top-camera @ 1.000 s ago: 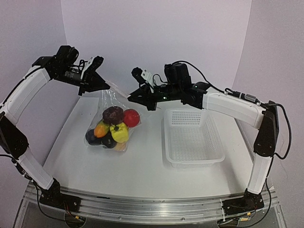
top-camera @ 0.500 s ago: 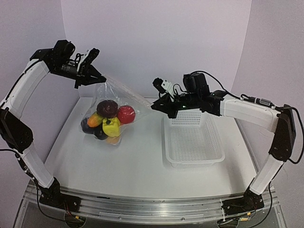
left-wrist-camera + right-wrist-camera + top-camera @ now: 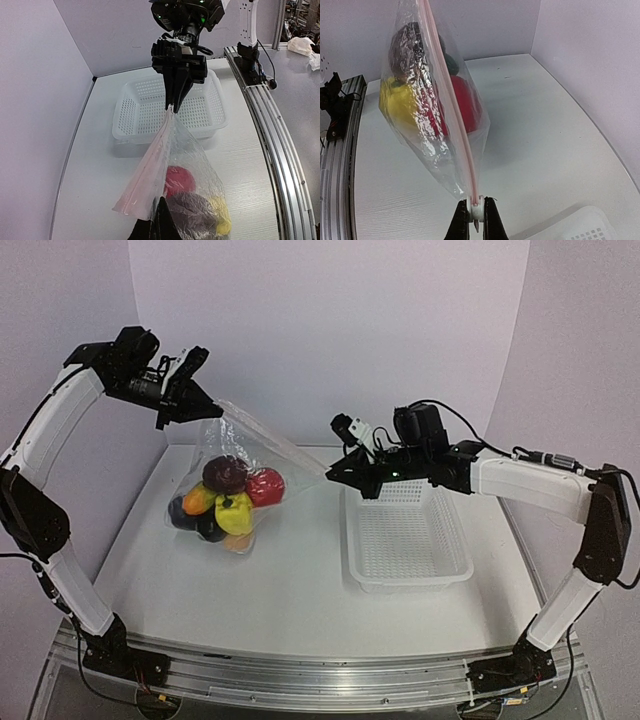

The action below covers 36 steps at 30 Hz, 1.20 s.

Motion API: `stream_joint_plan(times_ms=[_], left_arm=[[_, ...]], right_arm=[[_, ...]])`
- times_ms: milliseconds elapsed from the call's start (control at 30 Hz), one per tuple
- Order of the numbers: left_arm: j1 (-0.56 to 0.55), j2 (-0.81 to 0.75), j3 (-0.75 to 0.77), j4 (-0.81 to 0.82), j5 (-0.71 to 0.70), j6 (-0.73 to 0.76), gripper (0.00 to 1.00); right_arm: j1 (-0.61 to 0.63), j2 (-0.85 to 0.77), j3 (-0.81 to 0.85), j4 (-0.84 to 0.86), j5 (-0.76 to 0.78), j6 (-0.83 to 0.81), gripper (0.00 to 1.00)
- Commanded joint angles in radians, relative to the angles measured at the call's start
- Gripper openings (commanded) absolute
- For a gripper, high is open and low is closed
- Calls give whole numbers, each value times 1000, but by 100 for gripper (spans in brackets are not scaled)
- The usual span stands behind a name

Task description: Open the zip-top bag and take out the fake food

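Pale lilac walls close in a white desk [image 3: 300,610] on three sides, with a white mesh basket [image 3: 405,540] standing on its right half. Above the left half of the desk, the zip-top bag [image 3: 245,455] is stretched between the two arms, its pink zip strip [image 3: 450,110] running taut from one grip to the other and sloping down toward the right. The left end effector [image 3: 212,412] is raised high near the back-left wall, its fingers pressed together on the bag's upper corner. The right end effector [image 3: 331,475] sits lower, just beside the basket's far-left corner, and is clamped on a small white piece [image 3: 476,210] at the other end of the zip strip, as its wrist camera shows. The fake food [image 3: 225,502] hangs bunched in the sagging bottom of the bag, all of it inside the plastic: a dark purple piece [image 3: 226,473] on top, a red one [image 3: 265,486] beside it, a yellow one [image 3: 236,512] below, an orange one [image 3: 200,500] to the left, and darker pieces underneath. Whether the bag's bottom touches the desk cannot be told. The zip strip is unzipped along its visible length, though its edges still lie together.
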Motion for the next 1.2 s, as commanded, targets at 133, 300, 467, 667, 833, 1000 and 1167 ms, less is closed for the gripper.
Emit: stream_joint_plan(times_ms=[133, 300, 467, 667, 833, 1000, 1167], left_arm=[[-26, -78, -108, -151, 14, 527, 0], [-27, -80, -147, -138, -2, 616, 0], [-27, -95, -200, -92, 16, 646, 0], [-29, -96, -208, -78, 20, 648, 0], [-28, -107, -219, -63, 19, 645, 0], [-29, -104, -218, -70, 27, 650, 0], [-28, -105, -219, -67, 26, 651, 0]], right_arm=[[-13, -44, 104, -169, 13, 132, 71], [61, -19, 208, -168, 4, 128, 73], [114, 61, 320, -144, 57, 178, 69], [151, 149, 368, -127, -42, 198, 67], [167, 182, 374, -119, -29, 207, 60], [167, 211, 433, -108, -10, 212, 44], [167, 221, 413, -109, -15, 209, 43]])
